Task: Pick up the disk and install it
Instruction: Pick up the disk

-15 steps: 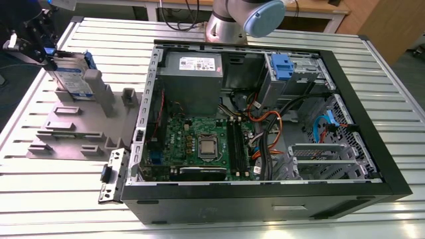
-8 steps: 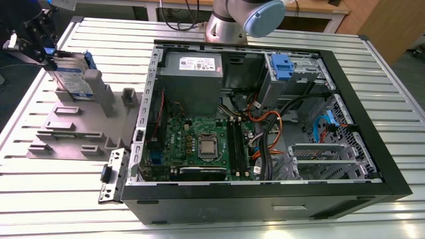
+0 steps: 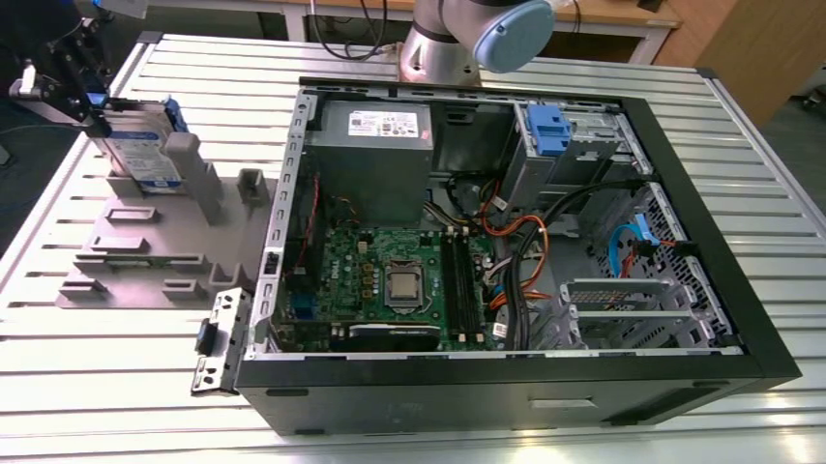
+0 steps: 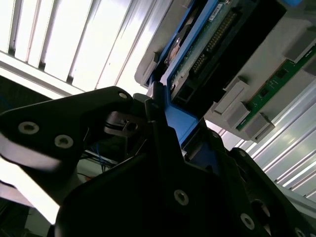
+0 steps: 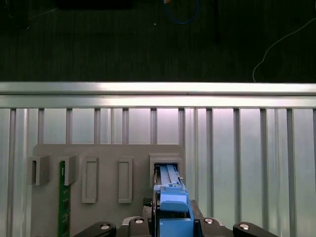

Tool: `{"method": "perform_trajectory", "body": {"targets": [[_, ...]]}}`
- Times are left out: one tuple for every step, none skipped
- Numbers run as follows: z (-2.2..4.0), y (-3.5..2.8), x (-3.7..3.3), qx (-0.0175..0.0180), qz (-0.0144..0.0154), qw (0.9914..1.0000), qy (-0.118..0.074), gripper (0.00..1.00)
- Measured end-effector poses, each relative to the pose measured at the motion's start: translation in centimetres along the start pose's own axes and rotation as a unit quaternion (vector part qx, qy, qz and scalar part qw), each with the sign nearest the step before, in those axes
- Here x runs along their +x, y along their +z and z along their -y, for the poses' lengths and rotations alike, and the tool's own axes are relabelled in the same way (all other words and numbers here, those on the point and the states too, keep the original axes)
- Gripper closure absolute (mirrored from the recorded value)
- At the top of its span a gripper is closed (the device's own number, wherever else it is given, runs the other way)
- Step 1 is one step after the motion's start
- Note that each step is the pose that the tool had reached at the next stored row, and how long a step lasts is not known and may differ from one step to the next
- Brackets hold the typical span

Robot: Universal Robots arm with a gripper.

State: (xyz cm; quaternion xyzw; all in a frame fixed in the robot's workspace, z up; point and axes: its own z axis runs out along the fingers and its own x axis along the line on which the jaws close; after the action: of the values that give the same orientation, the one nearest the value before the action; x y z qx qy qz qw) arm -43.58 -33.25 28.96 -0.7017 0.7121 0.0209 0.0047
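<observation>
The tool (image 3: 88, 108) is positioned over the far corner of the tabletop (image 3: 116, 358), at the exterior view's left. Its jaws are closed narrow on the upper edge of the disk (image 3: 139, 150), gripping the blue carrier frame.

The disk stands upright on edge in the end slot of the grey stepped fixture (image 3: 142, 242), label side facing the camera in the exterior view. In the first wrist view, the carrier (image 5: 173, 210) sits between the black fingers (image 5: 103, 228), and its lower end is inside the fixture slot. The neighbouring slots (image 5: 125, 178) are open, and a green circuit board (image 5: 62, 197) stands in a slot further along.

The open computer case (image 3: 516, 377) lies on its side beside the fixture, at the exterior view's right. A blue bracket (image 3: 547, 130) is fitted to its metal drive bay (image 3: 601, 135).
</observation>
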Motion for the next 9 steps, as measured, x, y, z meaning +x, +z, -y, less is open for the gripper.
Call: {"method": "perform_trajectory", "body": {"targets": [[0.0,0.0,0.0,0.0,0.0,1.0,-0.001,0.63],[0.0,0.0,0.0,0.0,0.0,1.0,-0.001,0.63],[0.0,0.0,0.0,-0.0001,-0.0001,1.0,-0.002,0.63],[0.0,0.0,0.0,-0.0001,-0.0001,1.0,-0.003,0.63],[0.0,0.0,0.0,-0.0001,-0.0001,0.99999,-0.004,0.63],[0.0,0.0,0.0,-0.0002,-0.0001,0.99999,-0.004,0.63],[0.0,0.0,0.0,-0.0002,-0.0001,0.99999,-0.005,0.63],[0.0,0.0,0.0,-0.0001,-0.0001,1.0,-0.003,0.63],[0.0,0.01,0.0,0.0001,0.0,0.99999,0.004,0.63]]}}
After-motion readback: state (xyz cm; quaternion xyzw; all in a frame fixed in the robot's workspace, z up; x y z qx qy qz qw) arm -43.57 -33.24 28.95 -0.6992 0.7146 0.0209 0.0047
